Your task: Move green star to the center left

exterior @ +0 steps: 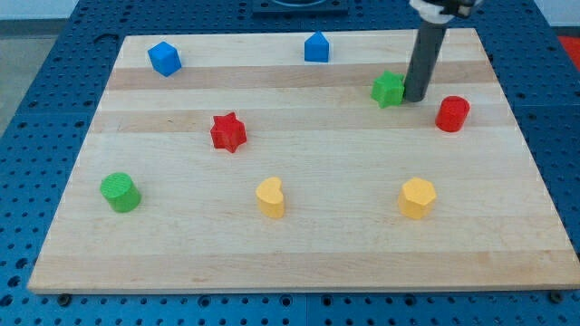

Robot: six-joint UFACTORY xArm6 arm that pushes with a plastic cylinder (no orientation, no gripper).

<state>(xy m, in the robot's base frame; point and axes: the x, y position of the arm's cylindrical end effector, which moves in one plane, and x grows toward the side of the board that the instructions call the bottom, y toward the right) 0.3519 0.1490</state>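
The green star (388,89) lies on the wooden board (299,244) in the upper right part of the view. My tip (415,98) stands right against the star's right side, touching it or nearly so. The dark rod rises from there toward the view's top. The red cylinder (452,114) sits just to the right of my tip and a little lower.
A blue block (316,46) sits at the top middle and a blue cube (165,58) at the top left. A red star (227,132) is left of centre. A green cylinder (120,192), a yellow heart (270,197) and a yellow hexagon block (418,197) lie along the lower part.
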